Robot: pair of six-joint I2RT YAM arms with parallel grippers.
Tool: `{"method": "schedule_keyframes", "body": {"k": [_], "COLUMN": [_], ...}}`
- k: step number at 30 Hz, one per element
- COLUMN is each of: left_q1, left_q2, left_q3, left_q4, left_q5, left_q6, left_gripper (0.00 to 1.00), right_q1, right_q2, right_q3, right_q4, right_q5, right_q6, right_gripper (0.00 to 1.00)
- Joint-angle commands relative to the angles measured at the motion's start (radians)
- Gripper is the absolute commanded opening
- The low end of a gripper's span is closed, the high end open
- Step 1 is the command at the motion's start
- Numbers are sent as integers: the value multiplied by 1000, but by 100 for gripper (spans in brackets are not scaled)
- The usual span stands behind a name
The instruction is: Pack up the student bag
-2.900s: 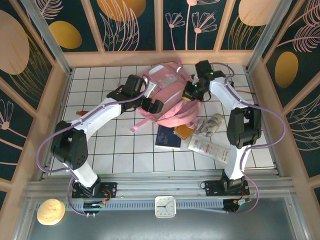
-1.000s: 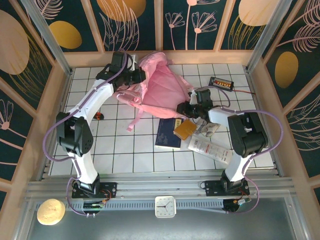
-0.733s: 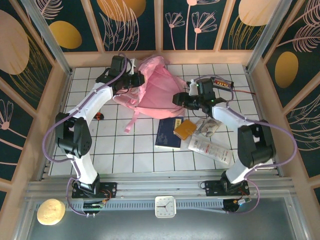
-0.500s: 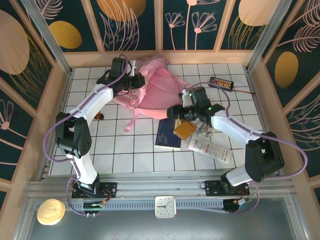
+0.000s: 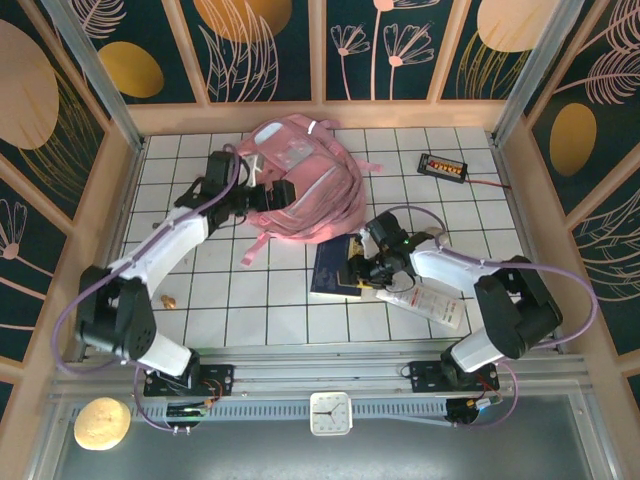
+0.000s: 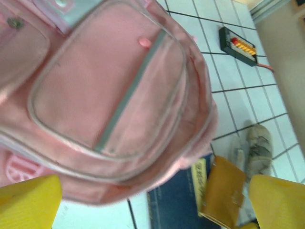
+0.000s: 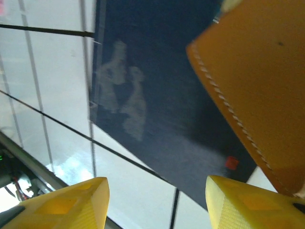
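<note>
Picking the navy book (image 7: 143,95) beside the student bag (image 5: 300,180)
Left gripper (image 6: 152,205) wide, right gripper (image 7: 155,200) part open, both empty; straddle book's edge squarely before closing.

No readable text, emblem (image 6: 19,167) on student bag (image 6: 109,90) blurred, clock (image 5: 330,413) numerals too small

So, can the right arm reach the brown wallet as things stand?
Probably yes: the right hand hangs open close over the brown wallet, which lies partly on the blue book, with nothing between them.

light: bright, even | shadows: soft | blur: student bag (image 6: 109,95) smeared, left wrist (edges worst) | glare: sheen on tiles (image 7: 57,157)
</note>
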State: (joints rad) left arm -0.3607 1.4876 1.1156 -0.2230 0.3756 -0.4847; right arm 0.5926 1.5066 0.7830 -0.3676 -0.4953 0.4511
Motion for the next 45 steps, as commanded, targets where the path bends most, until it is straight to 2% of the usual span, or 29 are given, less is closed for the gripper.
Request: {"method": "schedule_keyframes", "body": {"k": [1, 6, 8, 13, 18, 24, 28, 34, 45], "left_q1": [-74, -137, -142, -143, -144, -146, -152, -173, -251], "left_q2": [-54, -17, 5, 27, 100, 128, 186, 274, 395], "left_q3": [-122, -267, -288, -306, -271, -282, -290, -270, -175], "left_q4": [78, 233, 263, 307, 274, 279, 293, 264, 240], "left_q5": [66, 133, 129, 150, 217, 247, 282, 271, 298], "left_q6": [-76, -190, -202, -207, -219, -200, -194, -163, -151], "left_gripper": [99, 99, 99, 99, 99, 99, 99, 99, 99], "right_q1": [-29, -126, -168, -198, -171, -118, -111, -110, -108], "right_q2": [31, 59, 50, 2, -53, -51, 2, 96, 197], "right_q3": [-16, -2, -5, 10, -8, -35, -37, -4, 49], "right_q4": [31, 49, 30, -24, -13, -11, 27, 84, 154], "right_q5": [21, 108, 176, 220, 126, 41, 14, -1, -56], "right_q6": [12, 22, 35, 31, 35, 21, 19, -12, -61], "right_gripper": [57, 57, 56, 57, 57, 57, 57, 56, 49]}}
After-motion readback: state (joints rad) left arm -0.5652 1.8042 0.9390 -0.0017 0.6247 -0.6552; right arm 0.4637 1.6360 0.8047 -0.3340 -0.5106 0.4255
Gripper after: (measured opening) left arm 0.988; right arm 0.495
